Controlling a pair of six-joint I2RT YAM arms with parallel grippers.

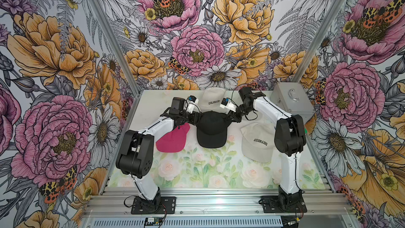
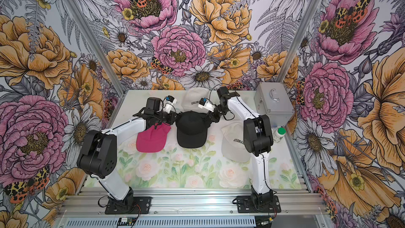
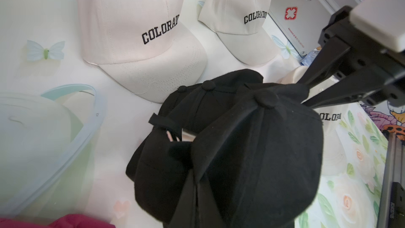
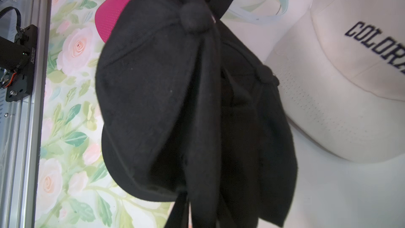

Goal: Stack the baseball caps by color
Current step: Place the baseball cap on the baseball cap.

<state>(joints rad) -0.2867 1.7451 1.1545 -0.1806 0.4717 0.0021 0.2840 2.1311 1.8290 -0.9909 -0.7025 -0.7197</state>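
A stack of black caps (image 1: 211, 129) lies mid-table between both arms; three crown buttons show in the left wrist view (image 3: 252, 150). My left gripper (image 3: 196, 182) is shut on a pinch of black fabric at the stack's left side (image 1: 195, 120). My right gripper (image 4: 190, 196) is at the stack's right side (image 1: 226, 118), jaws slightly apart around a fold of the top cap. The pink cap (image 1: 173, 140) lies left of the stack, partly under my left arm. Cream COLORADO caps sit behind (image 1: 212, 100) and to the right (image 1: 256, 142); the left wrist view shows a third (image 3: 236, 7).
A silver metal case (image 1: 291, 101) stands at the back right corner. A white bottle with a green lid (image 2: 279, 134) stands beside it, behind my right arm. Aluminium rails (image 1: 219, 200) carrying both arm bases run along the front edge.
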